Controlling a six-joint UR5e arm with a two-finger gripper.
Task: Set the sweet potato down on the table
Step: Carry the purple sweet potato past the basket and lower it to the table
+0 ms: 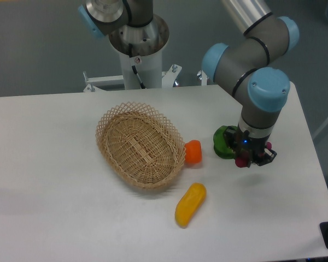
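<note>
The magenta-purple sweet potato (241, 161) sits between the fingers of my gripper (252, 156), and only its ends show on either side of the fingers. The gripper points straight down and is shut on it, well above the right part of the white table (54, 164). The sweet potato does not touch the tabletop.
A green toy piece (223, 142) lies just left of the gripper in the picture. A small orange chunk (193, 152) rests against the woven basket (140, 144) in the middle. A yellow-orange oblong vegetable (190, 204) lies in front of the basket. The table's right edge is near the gripper.
</note>
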